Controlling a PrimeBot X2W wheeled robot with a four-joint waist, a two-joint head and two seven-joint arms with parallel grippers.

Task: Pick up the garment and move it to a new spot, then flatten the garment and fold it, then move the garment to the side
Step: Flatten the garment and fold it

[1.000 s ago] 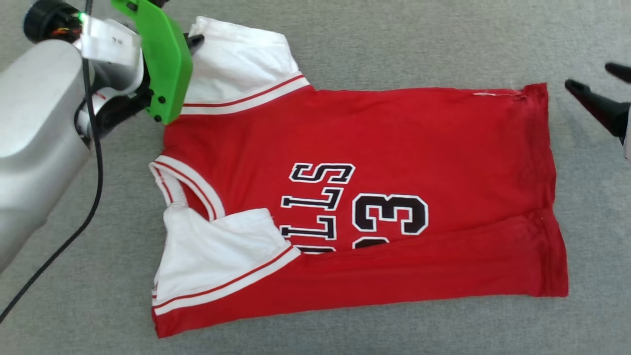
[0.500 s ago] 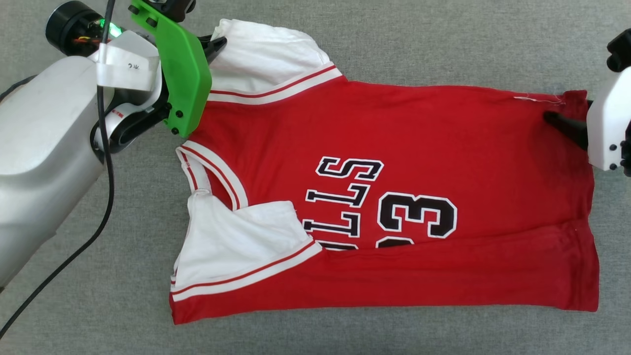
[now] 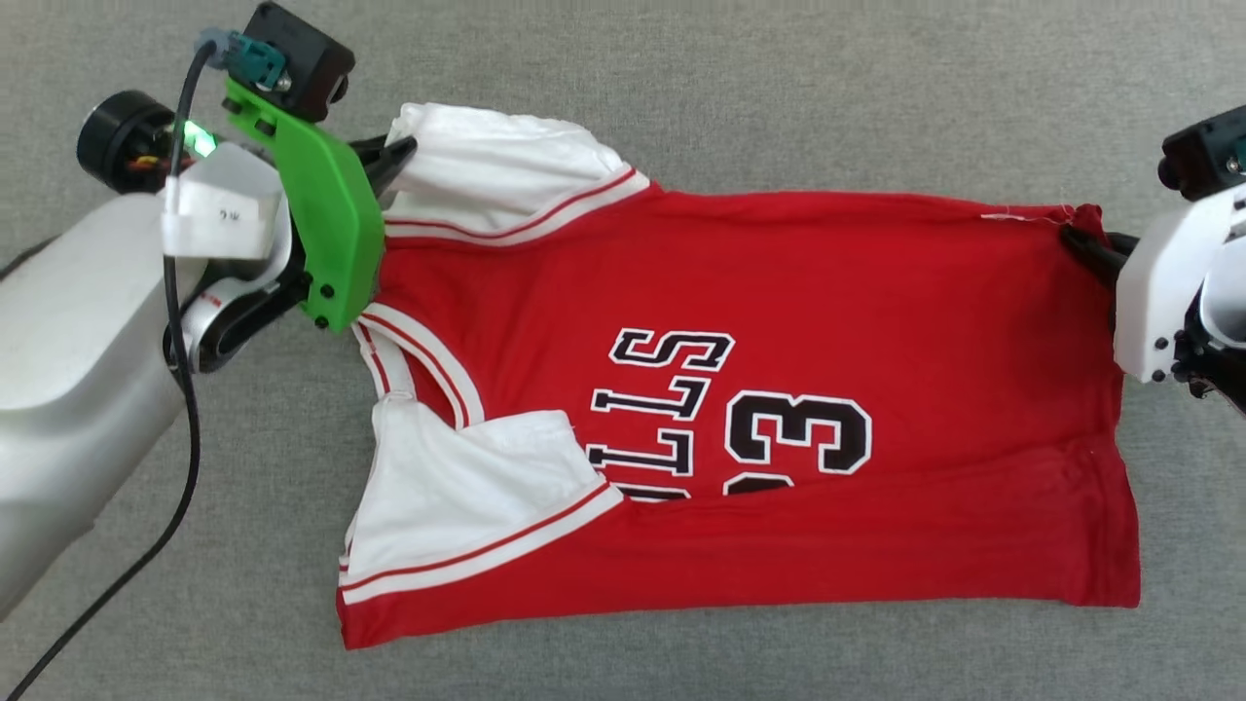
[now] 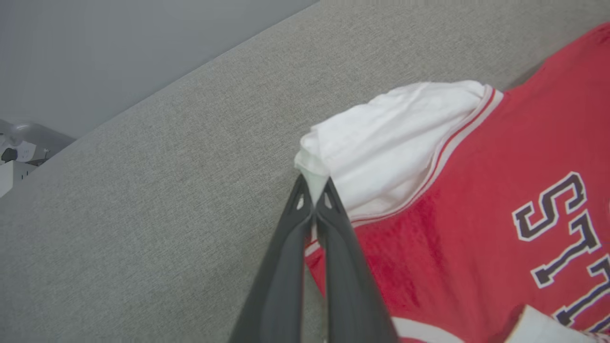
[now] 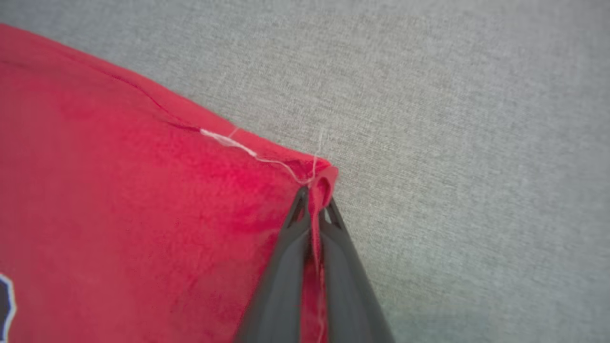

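Head view showed the jersey (image 3: 779, 292) ringed by open grey cloth (image 3: 779, 88). Left gripper (image 3: 401, 151) clamped its sleeve edge (image 3: 421, 125); right gripper (image 3: 1079, 239) clamped its hem corner (image 3: 1088, 216).

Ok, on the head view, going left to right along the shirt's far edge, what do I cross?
Pale left forearm → green bracket → left gripper, shut on the white sleeve → garment, red body → right gripper, shut on the hem corner → white wrist housing.

1. The left arm (image 3: 58, 321) reaches in from the left; the left hand (image 4: 313, 193) pinches the shirt (image 4: 476, 214) at its sleeve tip, fingers together.
2. The right hand (image 5: 314, 197) pinches the shirt's corner, fingers together; its white wrist (image 3: 1154, 282) points inward.
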